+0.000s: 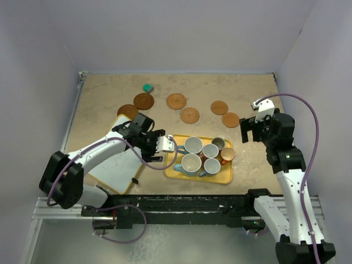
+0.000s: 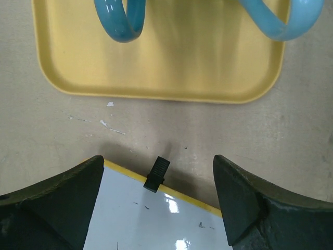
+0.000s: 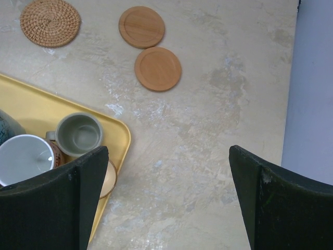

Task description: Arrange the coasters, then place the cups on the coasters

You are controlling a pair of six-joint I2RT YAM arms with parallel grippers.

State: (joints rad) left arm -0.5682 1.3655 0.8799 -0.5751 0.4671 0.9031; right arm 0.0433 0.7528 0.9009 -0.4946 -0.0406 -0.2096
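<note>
Top external shows the cups packed tight on the yellow tray, the coasters scattered farther back, and left gripper and right gripper both empty (jaws wide), so a grab among them could tip neighbouring cups.

cups crowded on yellow tray, coasters spaced apart, bare table between

Six thin, flat, round brown coasters, some woven and some smooth wood, are lying in a loose row across the far part of the beige table. Six handled mugs are standing upright, crowded together on the yellow rectangular tray: two large blue, two pale, one grey, one orange-brown.
</note>
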